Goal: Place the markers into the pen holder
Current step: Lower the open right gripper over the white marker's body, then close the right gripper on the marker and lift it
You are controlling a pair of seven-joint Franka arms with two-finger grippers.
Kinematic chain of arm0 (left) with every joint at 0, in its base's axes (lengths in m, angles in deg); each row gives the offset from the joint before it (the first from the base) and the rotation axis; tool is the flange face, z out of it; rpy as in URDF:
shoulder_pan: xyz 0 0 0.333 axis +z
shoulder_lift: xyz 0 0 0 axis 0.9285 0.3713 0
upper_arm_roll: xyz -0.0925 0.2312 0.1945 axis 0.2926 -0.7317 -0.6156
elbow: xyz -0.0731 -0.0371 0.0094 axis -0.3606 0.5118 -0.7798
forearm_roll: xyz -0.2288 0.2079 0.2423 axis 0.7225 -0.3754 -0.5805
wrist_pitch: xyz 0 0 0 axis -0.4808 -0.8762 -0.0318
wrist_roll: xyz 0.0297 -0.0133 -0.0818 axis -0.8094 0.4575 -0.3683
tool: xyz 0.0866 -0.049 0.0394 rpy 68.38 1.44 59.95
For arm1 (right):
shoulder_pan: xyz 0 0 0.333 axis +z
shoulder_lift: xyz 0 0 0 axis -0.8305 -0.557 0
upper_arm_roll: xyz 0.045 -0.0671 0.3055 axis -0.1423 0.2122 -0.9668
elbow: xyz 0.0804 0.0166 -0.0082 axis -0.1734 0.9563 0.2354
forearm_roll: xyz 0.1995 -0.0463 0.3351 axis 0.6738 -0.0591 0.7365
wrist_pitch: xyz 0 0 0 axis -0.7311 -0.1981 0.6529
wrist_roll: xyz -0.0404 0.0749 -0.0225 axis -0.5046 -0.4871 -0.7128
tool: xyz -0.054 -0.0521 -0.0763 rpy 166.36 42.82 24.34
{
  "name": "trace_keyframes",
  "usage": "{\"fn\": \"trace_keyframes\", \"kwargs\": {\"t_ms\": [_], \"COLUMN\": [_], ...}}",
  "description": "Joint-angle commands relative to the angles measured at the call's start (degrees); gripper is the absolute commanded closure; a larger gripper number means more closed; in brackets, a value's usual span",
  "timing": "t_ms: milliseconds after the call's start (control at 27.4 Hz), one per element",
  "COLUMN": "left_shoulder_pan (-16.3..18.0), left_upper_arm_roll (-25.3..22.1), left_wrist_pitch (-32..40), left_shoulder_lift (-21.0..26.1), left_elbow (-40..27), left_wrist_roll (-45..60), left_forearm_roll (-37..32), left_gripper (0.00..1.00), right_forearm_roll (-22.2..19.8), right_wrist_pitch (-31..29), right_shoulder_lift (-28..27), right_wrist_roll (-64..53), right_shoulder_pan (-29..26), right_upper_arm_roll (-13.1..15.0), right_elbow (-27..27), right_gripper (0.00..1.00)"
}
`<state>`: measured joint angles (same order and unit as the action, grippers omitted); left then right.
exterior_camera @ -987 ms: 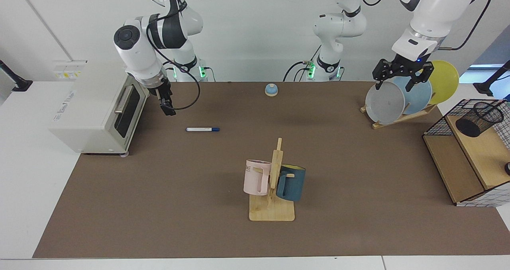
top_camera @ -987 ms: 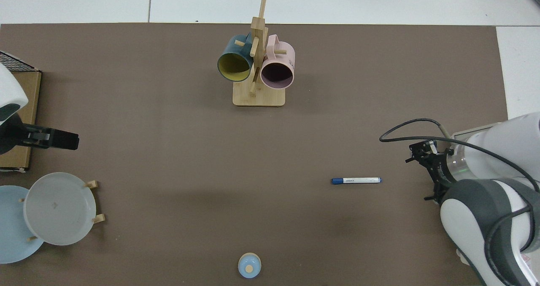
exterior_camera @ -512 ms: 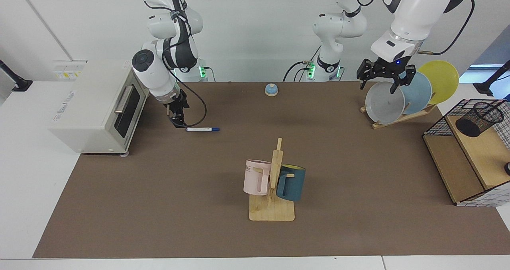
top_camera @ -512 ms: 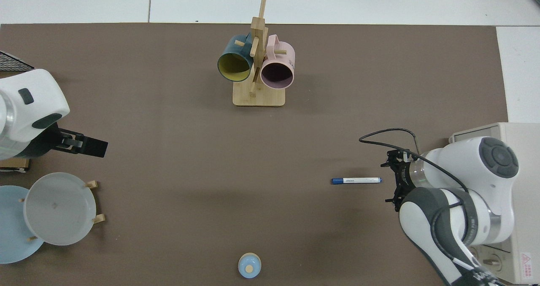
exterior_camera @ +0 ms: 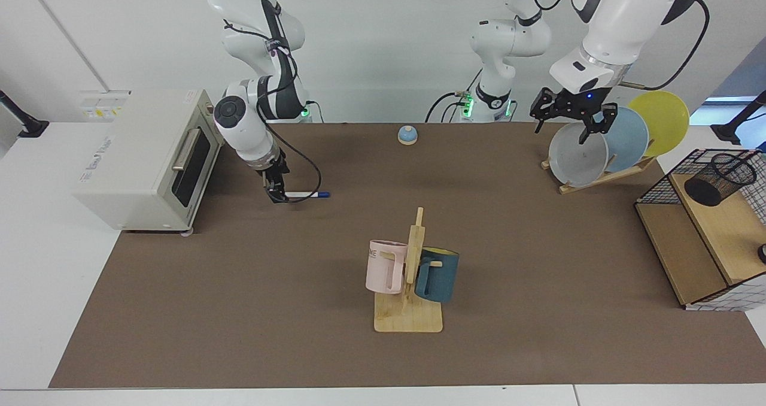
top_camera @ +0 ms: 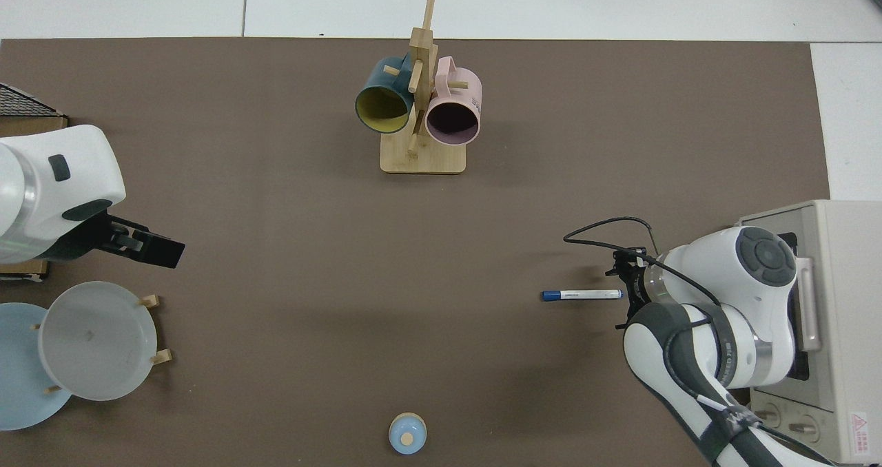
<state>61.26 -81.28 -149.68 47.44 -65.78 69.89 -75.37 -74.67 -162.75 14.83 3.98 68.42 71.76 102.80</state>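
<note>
Facing view: right pincer [exterior_camera: 277, 194], grip unreadable, at marker [exterior_camera: 306, 195] beside toaster oven [exterior_camera: 143, 160]; left pincer [exterior_camera: 571, 123] spread above plates [exterior_camera: 577, 154].

Bright, even overhead light; soft faint shadows fall on the brown table mat [exterior_camera: 239, 310]; both views stay sharp, without glare.

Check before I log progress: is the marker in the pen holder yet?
No. The marker lies flat on the table mat beside the right gripper; the pen holder stands far off.
</note>
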Motion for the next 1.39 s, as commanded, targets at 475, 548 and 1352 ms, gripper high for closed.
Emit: {"fn": "trace_keyframes", "kwargs": {"t_ms": [475, 548, 1352], "left_shoulder_pan": [0.53, 0.45, -1.49], "left_upper_arm_roll": [-0.57, -0.57, 0.22], "left_wrist_pitch": [-0.53, -1.05, 0.45], "left_shoulder_lift": [-1.50, -1.50, -1.41], "left_elbow": [-2.19, -2.19, -1.66], "left_wrist_roll": [-15.98, -19.67, -36.90], "left_forearm_roll": [3.65, 3.65, 2.86], "left_gripper": [0.00, 0.00, 0.00], "right_forearm_roll": [1.14, 1.40, 5.00], "right_wrist_pitch": [-7.00, -6.82, 6.62], "right_shoulder_lift": [-0.73, -0.64, 3.58], "right_wrist_roll": [-3.26, -3.35, -4.31], "right_shoulder_pan": [0.03, -0.14, 0.56], "right_upper_arm_roll": [-0.15, -0.06, -0.15], "right_elbow": [4.02, 3.93, -4.94], "right_gripper": [0.34, 0.61, 1.00]}}
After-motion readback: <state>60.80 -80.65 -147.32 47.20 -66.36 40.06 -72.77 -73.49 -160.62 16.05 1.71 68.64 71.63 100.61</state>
